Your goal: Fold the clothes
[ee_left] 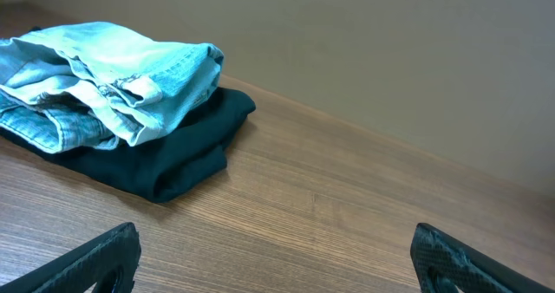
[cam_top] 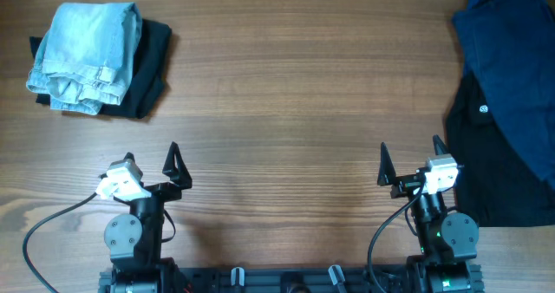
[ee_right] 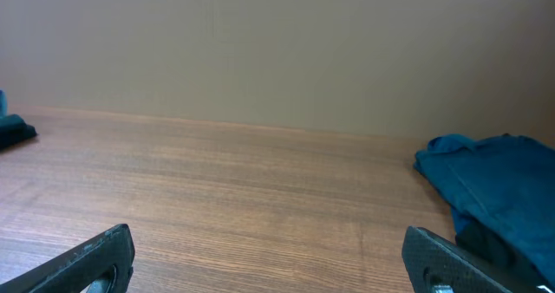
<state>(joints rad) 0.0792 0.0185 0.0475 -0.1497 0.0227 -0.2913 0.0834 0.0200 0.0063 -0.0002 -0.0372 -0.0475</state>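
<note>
Open wood runs down the middle of the table (cam_top: pixel 286 94), near edge to far edge, ahead of my left gripper (cam_top: pixel 152 152) and right gripper (cam_top: pixel 410 146), both spread wide. At the far left corner, a pale denim piece (cam_top: pixel 87 50) stacked on a black folded garment (cam_top: pixel 149 81) blocks passage. Along the right edge, a navy-blue garment (cam_top: pixel 512 59) overlaps a black garment with a white logo (cam_top: pixel 486 163), just beside my right gripper.

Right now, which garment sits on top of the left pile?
The pale blue denim piece, lying on a dark garment; the navy one lies far right.
</note>
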